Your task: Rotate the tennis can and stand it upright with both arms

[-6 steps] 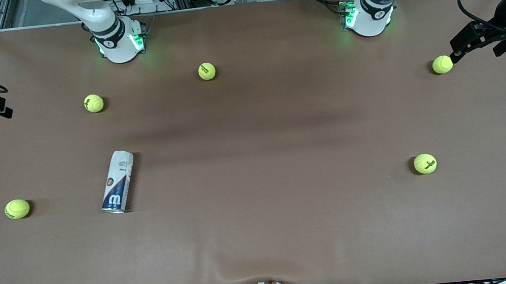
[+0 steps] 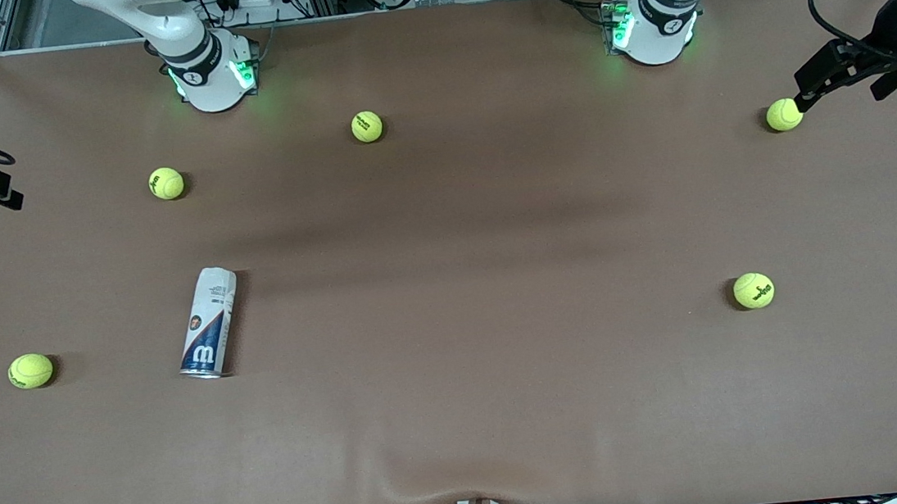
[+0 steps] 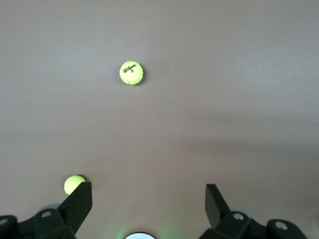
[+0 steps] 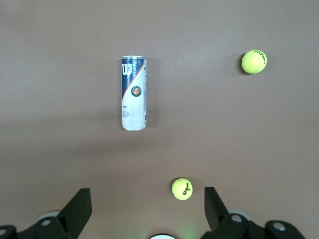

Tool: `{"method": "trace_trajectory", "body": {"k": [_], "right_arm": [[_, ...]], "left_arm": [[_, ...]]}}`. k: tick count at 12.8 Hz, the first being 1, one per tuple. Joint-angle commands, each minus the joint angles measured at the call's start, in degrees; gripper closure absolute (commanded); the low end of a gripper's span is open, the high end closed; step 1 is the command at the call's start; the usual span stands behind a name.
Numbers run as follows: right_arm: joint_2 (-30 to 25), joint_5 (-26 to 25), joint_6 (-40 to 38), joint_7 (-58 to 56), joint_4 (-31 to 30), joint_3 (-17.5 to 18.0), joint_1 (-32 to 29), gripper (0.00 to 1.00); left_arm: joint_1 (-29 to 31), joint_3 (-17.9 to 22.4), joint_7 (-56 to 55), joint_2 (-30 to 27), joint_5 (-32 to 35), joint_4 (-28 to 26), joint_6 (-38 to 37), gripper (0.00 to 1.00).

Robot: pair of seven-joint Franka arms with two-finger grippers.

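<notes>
Two black two-finger hands, spread wide and holding nothing: left hand [image 3: 144, 201] above two tennis balls on brown worktop [image 2: 486, 298], right hand [image 4: 147, 201] high over slim white-and-blue tennis can [image 2: 208, 322], lying flat toward right arm's end.

A slim cylindrical tennis can [image 2: 208, 323] shows a white and dark blue label, white "W" logo, red accent and silvery rim. Yellow-green felt tennis balls [image 2: 30, 370] carry black lettering. The table [image 2: 469, 299] is plain brown.

Five tennis balls [image 2: 366, 126] scattered on brown table [image 2: 477, 381].
</notes>
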Motion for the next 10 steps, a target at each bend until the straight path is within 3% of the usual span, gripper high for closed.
{"method": "trace_trajectory", "body": {"k": [1, 10], "right_arm": [[-1.4, -1.0, 0.3, 0.4, -1.2, 0.1, 0.0, 0.0], [-0.6, -1.1, 0.2, 0.5, -1.0, 0.1, -0.4, 0.0]], "left_arm": [[0.2, -0.1, 0.9, 1.2, 1.0, 1.4, -1.4, 0.0], [-0.7, -0.3, 1.0, 1.5, 0.7, 1.2, -1.3, 0.0]]}}
